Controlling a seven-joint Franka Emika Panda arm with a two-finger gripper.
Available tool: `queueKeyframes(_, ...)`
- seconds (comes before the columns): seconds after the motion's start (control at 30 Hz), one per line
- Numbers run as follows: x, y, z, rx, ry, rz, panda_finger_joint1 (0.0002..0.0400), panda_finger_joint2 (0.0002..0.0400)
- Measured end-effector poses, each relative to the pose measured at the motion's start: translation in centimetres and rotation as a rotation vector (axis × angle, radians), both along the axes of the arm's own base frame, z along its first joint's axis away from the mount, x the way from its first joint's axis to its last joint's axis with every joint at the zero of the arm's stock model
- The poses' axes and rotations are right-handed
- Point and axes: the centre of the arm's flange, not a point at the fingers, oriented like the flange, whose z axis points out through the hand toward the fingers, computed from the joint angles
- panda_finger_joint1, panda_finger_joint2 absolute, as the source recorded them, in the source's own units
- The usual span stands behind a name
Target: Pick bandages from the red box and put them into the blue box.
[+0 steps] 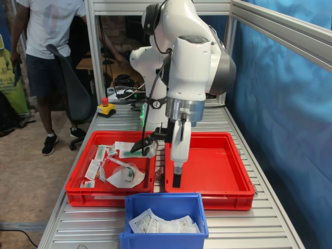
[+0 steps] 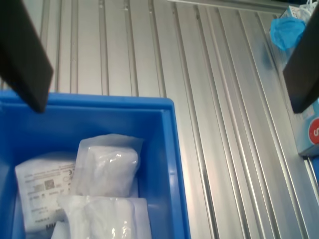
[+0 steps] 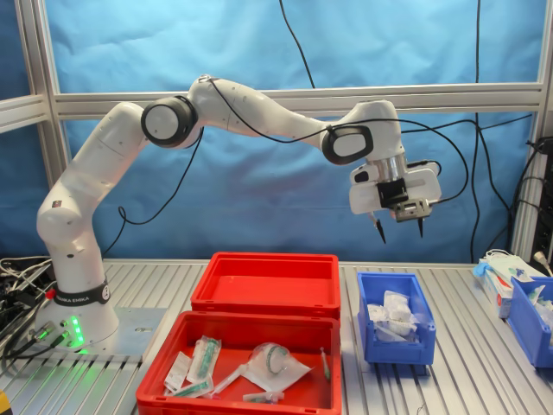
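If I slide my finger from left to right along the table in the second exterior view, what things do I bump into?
Robot base with green lights → red tray with green-printed packets and tubing → blue box holding white bandages → white-and-blue package → second blue bin at the edge. The empty red box sits behind the full tray, so it shares that stretch.

Bandages (image 2: 107, 167): puffy white packets in clear wrap, piled inside the blue box (image 3: 393, 344); blue box sits on the slatted table; red box (image 3: 264, 284) beside it, shallow, interior bare.
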Motion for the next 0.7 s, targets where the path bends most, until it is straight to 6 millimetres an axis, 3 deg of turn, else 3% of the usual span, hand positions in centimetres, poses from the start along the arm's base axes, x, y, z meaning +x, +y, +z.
queueKeyframes(0.33,-1.3,0.7,2.4,0.034,-0.011,0.010,0.0400,0.0400)
queueKeyframes(0.47,-2.7,0.6,3.7,0.053,-0.007,0.013,0.0400,0.0400)
queueKeyframes(0.7,-6.8,0.5,5.7,0.048,0.023,0.045,0.0400,0.0400)
